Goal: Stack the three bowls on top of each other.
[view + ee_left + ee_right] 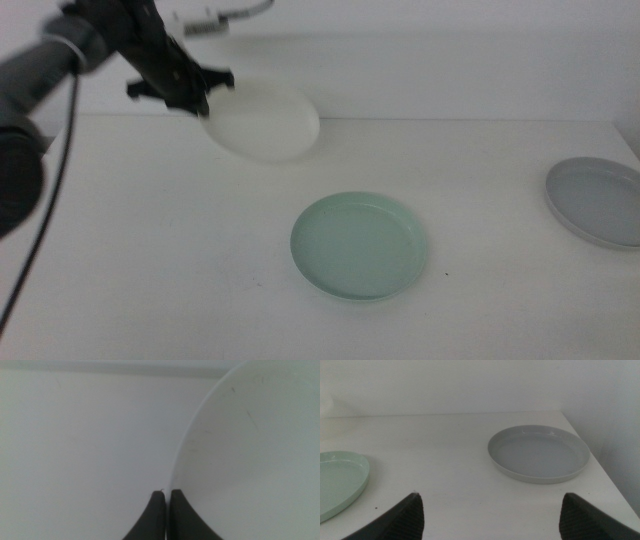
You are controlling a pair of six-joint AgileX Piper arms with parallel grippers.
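My left gripper [203, 103] is shut on the rim of the cream-white bowl [263, 121] and holds it tilted in the air above the back of the table, just left of centre. In the left wrist view the jaws [166, 494] pinch the rim of the cream-white bowl [250, 455]. The pale mint green bowl [360, 244] lies flat at the table's middle. The light grey bowl [598, 200] lies at the right edge. My right gripper [492, 510] is open, out of the middle view, with the light grey bowl [538, 452] ahead of it and the mint green bowl [337, 482] to one side.
The white table [150, 260] ends at a white wall behind. Its right edge [610, 475] runs just past the grey bowl. A dark cable [45, 215] hangs from the left arm over the table's left side.
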